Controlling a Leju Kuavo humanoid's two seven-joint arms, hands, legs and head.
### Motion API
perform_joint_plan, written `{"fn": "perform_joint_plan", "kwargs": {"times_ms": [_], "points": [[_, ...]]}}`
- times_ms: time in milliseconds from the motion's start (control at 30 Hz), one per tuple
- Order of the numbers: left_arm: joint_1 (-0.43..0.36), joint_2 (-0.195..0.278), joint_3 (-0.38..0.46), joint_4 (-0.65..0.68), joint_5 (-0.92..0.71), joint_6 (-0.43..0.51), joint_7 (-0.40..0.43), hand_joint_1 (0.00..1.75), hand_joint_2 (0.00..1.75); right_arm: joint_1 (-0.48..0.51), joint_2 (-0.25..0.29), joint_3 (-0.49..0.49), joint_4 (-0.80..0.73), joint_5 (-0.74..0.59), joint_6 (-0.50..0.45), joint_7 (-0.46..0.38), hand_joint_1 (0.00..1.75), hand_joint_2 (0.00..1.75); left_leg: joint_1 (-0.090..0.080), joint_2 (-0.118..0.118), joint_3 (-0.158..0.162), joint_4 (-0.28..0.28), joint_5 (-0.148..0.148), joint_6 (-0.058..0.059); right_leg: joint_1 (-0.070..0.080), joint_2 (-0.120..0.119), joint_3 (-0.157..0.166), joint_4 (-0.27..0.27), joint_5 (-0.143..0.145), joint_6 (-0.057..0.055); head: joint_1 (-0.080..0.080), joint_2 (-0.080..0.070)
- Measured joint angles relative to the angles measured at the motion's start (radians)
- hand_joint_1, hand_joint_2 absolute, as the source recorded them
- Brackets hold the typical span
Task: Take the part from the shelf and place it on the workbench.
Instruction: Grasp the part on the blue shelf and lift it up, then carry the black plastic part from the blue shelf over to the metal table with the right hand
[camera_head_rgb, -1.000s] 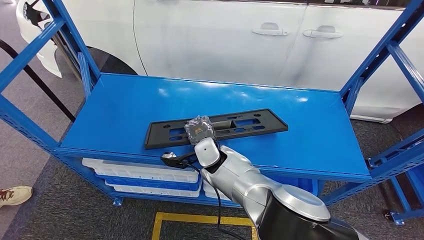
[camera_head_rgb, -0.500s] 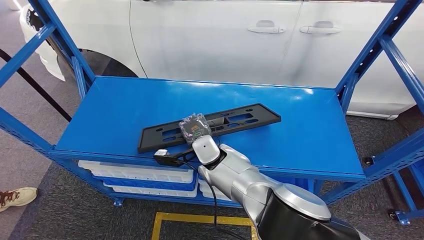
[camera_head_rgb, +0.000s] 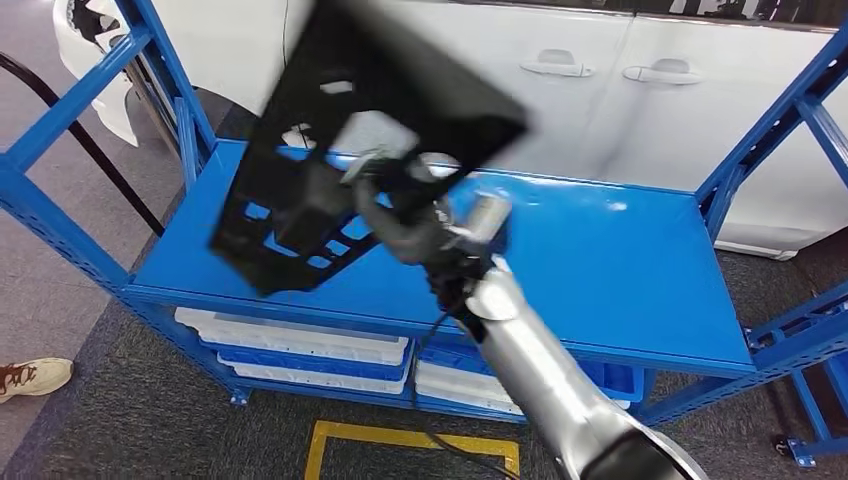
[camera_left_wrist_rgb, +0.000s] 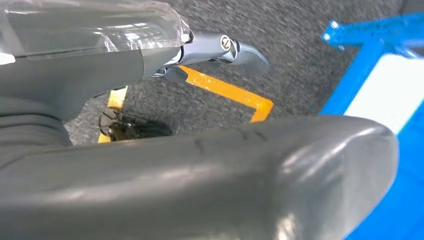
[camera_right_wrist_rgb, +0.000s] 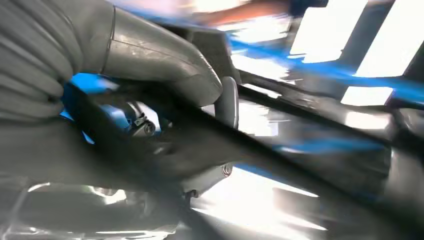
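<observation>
Half a second ago the black part (camera_head_rgb: 330, 130) lay flat on the blue shelf (camera_head_rgb: 600, 260) with the right hand (camera_head_rgb: 385, 205) resting over its middle. Now it is off the deck entirely, swung up and tilted steeply, its long body standing above and to both sides of the hand. The head view has shifted a little too, so part of that change is camera motion. The part is blurred, which suggests a fast lift.

Right hand: gripping the part near its middle; the right wrist view shows the thumb (camera_right_wrist_rgb: 165, 65) clamped across a dark bar of the part (camera_right_wrist_rgb: 280, 160).

Left hand (camera_left_wrist_rgb: 150, 55): hanging low over the floor, nothing visibly in it; whether its fingers are spread or curled, cannot tell.

Judgement: the pick looks done; carrying to the workbench remains. A long part held at one point could twist in the grip.

Surroundings: shelf deck below the hand is glossy blue metal with uprights (camera_head_rgb: 760, 120) on each side. White trays (camera_head_rgb: 300, 345) sit on the lower level. A white car (camera_head_rgb: 600, 90) stands beyond the hand. Dark carpet with a yellow floor marking (camera_head_rgb: 410, 440) lies below it.
</observation>
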Motion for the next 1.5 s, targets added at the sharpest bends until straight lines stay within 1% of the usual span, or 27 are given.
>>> {"fn": "perform_joint_plan", "kwargs": {"times_ms": [33,67,133,200,267,367,400,500,533,567,600,633,700,733,833,900,1000,1033,1067,1100,1200,1233,1333,1367,1400,1433,1500], "points": [[0.007,-0.002,0.0,0.0,-0.001,0.001,-0.004,0.0,0.0,0.045,-0.024,-0.037,-0.103,-0.036,0.038,-0.003,1.75,1.75,-0.002,-0.002,0.0,0.0,0.0,0.001,0.0,0.0,-0.017,0.029,-0.003,-0.001,0.0,0.0],[0.013,-0.003,0.0,0.0,-0.001,0.002,-0.006,0.0,0.0,0.08,-0.044,-0.067,-0.192,-0.057,0.062,-0.001,1.75,1.75,-0.004,-0.001,0.0,0.0,-0.001,0.001,0.001,0.0,-0.015,0.018,0.015,-0.004,0.0,0.0],[0.015,-0.006,0.0,0.0,-0.003,0.002,-0.007,0.0,0.0,0.126,-0.071,-0.11,-0.332,-0.071,0.087,0.005,1.75,1.75,-0.009,0.002,0.001,0.0,-0.001,0.001,0.005,0.0,0.044,-0.108,0.085,-0.018,0.0,0.0],[0.008,-0.01,0.0,0.0,-0.007,0.003,-0.007,0.0,0.0,0.155,-0.089,-0.134,-0.431,-0.079,0.103,0.008,1.75,1.75,-0.016,0.006,0.001,0.001,-0.003,-0.002,0.013,-0.002,0.104,-0.232,0.132,-0.031,0.0,0.0],[0.002,-0.012,0.0,0.0,-0.012,0.006,-0.007,0.0,0.0,0.174,-0.103,-0.145,-0.508,-0.102,0.12,0.009,1.75,1.75,-0.018,0.008,0.001,0.0,-0.003,-0.009,0.018,-0.002,0.118,-0.266,0.14,-0.034,0.0,0.0],[-0.002,-0.013,0.0,0.0,-0.009,0.019,-0.01,0.0,0.0,0.183,-0.118,-0.152,-0.583,-0.156,0.135,0.021,1.75,1.75,-0.019,0.012,-0.003,0.016,-0.019,-0.022,0.01,-0.004,0.123,-0.28,0.15,-0.046,0.0,0.0],[-0.003,-0.013,0.0,0.0,-0.006,0.022,-0.013,0.0,0.0,0.184,-0.121,-0.153,-0.598,-0.172,0.137,0.026,1.75,1.75,-0.019,0.014,-0.017,0.05,-0.042,-0.026,0.006,-0.005,0.125,-0.286,0.153,-0.05,0.0,0.0],[0.001,-0.012,0.0,0.0,-0.001,0.027,-0.023,0.0,0.0,0.191,-0.128,-0.155,-0.62,-0.198,0.145,0.039,1.75,1.75,-0.015,0.018,-0.093,0.23,-0.134,-0.036,0.004,-0.007,0.125,-0.287,0.156,-0.056,0.0,0.0],[0.004,-0.011,0.0,0.0,-0.001,0.028,-0.024,0.0,0.0,0.196,-0.132,-0.154,-0.622,-0.2,0.147,0.044,1.75,1.75,-0.014,0.018,-0.107,0.266,-0.145,-0.039,0.004,-0.007,0.124,-0.286,0.157,-0.056,0.0,0.0],[0.007,-0.01,0.0,0.0,0.0,0.031,-0.024,0.0,0.0,0.201,-0.137,-0.154,-0.623,-0.201,0.148,0.047,1.75,1.75,-0.014,0.019,-0.103,0.264,-0.136,-0.04,0.004,-0.007,0.124,-0.284,0.157,-0.055,0.0,0.0],[0.009,-0.009,0.0,0.0,0.001,0.034,-0.022,0.0,0.0,0.209,-0.141,-0.154,-0.623,-0.201,0.148,0.047,1.75,1.75,-0.013,0.02,-0.079,0.223,-0.111,-0.04,0.004,-0.007,0.124,-0.281,0.157,-0.054,0.0,0.0],[0.011,-0.008,0.001,0.0,0.003,0.038,-0.018,0.0,0.0,0.217,-0.145,-0.154,-0.624,-0.201,0.148,0.045,1.75,1.75,-0.013,0.021,-0.041,0.153,-0.077,-0.039,0.004,-0.007,0.123,-0.278,0.156,-0.052,0.0,0.0],[0.014,-0.005,0.004,0.0,0.008,0.049,-0.01,0.0,0.0,0.239,-0.152,-0.154,-0.626,-0.204,0.147,0.034,1.75,1.75,-0.016,0.021,0.023,0.033,-0.035,-0.03,0.007,-0.007,0.12,-0.269,0.154,-0.045,0.0,0.0],[0.015,-0.004,0.007,0.0,0.011,0.057,-0.005,0.0,0.0,0.252,-0.156,-0.153,-0.627,-0.207,0.147,0.028,1.75,1.75,-0.017,0.021,0.035,0.006,-0.028,-0.024,0.009,-0.007,0.117,-0.266,0.154,-0.04,0.0,0.0],[0.022,-0.001,0.019,0.0,0.017,0.082,0.012,0.0,0.0,0.294,-0.165,-0.151,-0.628,-0.218,0.145,0.018,1.75,1.75,-0.018,0.02,0.031,-0.003,-0.018,-0.007,0.008,-0.005,0.111,-0.263,0.158,-0.025,0.0,0.0],[0.024,-0.001,0.025,0.0,0.02,0.094,0.02,0.0,0.0,0.313,-0.171,-0.15,-0.627,-0.222,0.141,0.017,1.75,1.75,-0.014,0.023,0.022,-0.01,-0.006,0.007,0.005,-0.002,0.093,-0.226,0.118,-0.013,0.0,0.0],[0.025,0.0,0.03,0.0,0.022,0.104,0.026,0.0,0.0,0.344,-0.184,-0.149,-0.622,-0.209,0.135,0.017,1.75,1.75,-0.014,0.024,-0.003,-0.011,0.013,0.014,-0.005,-0.001,0.03,-0.051,-0.002,0.002,0.0,0.0],[0.027,0.0,0.031,0.0,0.022,0.106,0.028,0.0,0.0,0.355,-0.189,-0.148,-0.619,-0.2,0.134,0.015,1.75,1.75,-0.014,0.024,-0.012,-0.01,0.019,0.014,-0.008,-0.001,0.019,-0.006,-0.021,0.004,0.0,0.0],[0.028,0.0,0.032,0.0,0.022,0.108,0.029,0.0,0.0,0.364,-0.193,-0.147,-0.616,-0.192,0.135,0.014,1.75,1.75,-0.014,0.024,-0.021,-0.01,0.025,0.012,-0.009,-0.001,0.026,0.004,-0.021,0.005,0.0,0.0],[0.029,0.0,0.033,0.0,0.022,0.108,0.03,0.0,0.0,0.37,-0.196,-0.145,-0.613,-0.186,0.137,0.012,1.75,1.75,-0.014,0.023,-0.029,-0.01,0.032,0.011,-0.01,-0.001,0.055,-0.028,-0.004,0.004,0.0,0.0],[0.029,0.0,0.04,0.0,0.022,0.107,0.034,0.0,0.0,0.373,-0.2,-0.139,-0.609,-0.179,0.146,0.01,1.75,1.75,-0.014,0.022,-0.045,-0.011,0.052,-0.001,-0.006,0.0,0.192,-0.236,0.057,-0.008,0.0,0.0],[0.028,0.0,0.043,0.0,0.022,0.107,0.035,0.0,0.0,0.372,-0.2,-0.136,-0.609,-0.177,0.148,0.009,1.75,1.75,-0.014,0.021,-0.046,-0.013,0.059,-0.006,-0.002,0.001,0.216,-0.276,0.067,-0.013,0.0,0.0],[0.029,0.0,0.049,0.0,0.023,0.107,0.04,0.0,0.0,0.371,-0.201,-0.128,-0.609,-0.176,0.15,0.009,1.75,1.75,-0.012,0.021,-0.048,-0.022,0.079,-0.025,0.003,0.0,0.213,-0.293,0.086,-0.029,0.0,0.0],[0.029,0.001,0.049,0.0,0.023,0.106,0.041,0.0,0.0,0.371,-0.201,-0.126,-0.609,-0.176,0.149,0.009,1.75,1.75,-0.012,0.021,-0.052,-0.019,0.073,-0.031,0.001,-0.002,0.208,-0.298,0.096,-0.036,0.0,0.0],[0.03,0.001,0.049,0.0,0.023,0.106,0.042,0.0,0.0,0.371,-0.201,-0.124,-0.609,-0.176,0.147,0.01,1.75,1.75,-0.012,0.021,-0.06,-0.001,0.049,-0.035,-0.001,-0.004,0.201,-0.303,0.107,-0.044,0.0,0.0],[0.031,0.001,0.049,0.0,0.023,0.105,0.044,0.0,0.0,0.371,-0.201,-0.122,-0.609,-0.176,0.144,0.011,1.75,1.75,-0.011,0.021,-0.073,0.036,0.009,-0.039,-0.004,-0.006,0.193,-0.307,0.118,-0.05,0.0,0.0],[0.031,0.003,0.049,0.0,0.021,0.102,0.049,0.0,0.0,0.372,-0.202,-0.118,-0.609,-0.185,0.134,0.015,1.75,1.75,-0.01,0.022,-0.106,0.161,-0.089,-0.046,0.0,-0.008,0.17,-0.304,0.136,-0.058,0.0,0.0]]}}
